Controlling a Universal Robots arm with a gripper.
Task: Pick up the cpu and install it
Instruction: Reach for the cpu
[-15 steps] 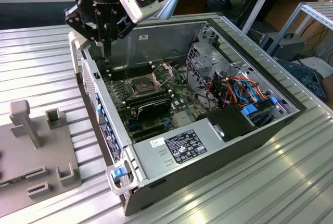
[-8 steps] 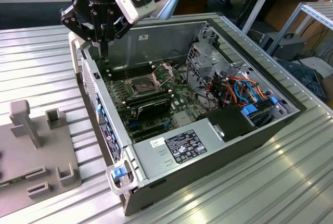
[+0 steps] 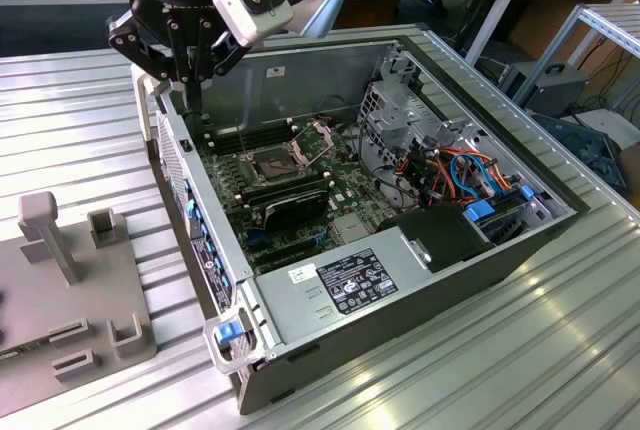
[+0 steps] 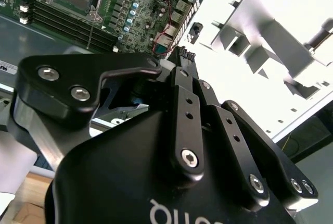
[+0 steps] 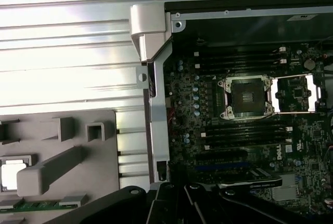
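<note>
The cpu (image 5: 11, 174) is a small silver-grey square lying flat in a pocket of the grey fixture plate (image 5: 78, 151), outside the computer case. The open socket (image 5: 244, 96) sits on the green motherboard with its hinged plate (image 5: 294, 94) folded back; it also shows in the exterior view as the socket (image 3: 272, 162). My gripper (image 3: 188, 100) hangs over the case's rear wall at the exterior view's left, above and apart from both the cpu and the socket. Its black body fills the near part of both wrist views, gripper (image 4: 182, 57), and nothing shows in it.
The open computer case (image 3: 330, 295) lies on a ribbed metal table (image 3: 560, 350). Memory slots (image 5: 244, 130) flank the socket. A drive cage and cables (image 3: 470, 170) fill the case's right side. The fixture plate (image 3: 70, 290) carries upright posts at the exterior view's left.
</note>
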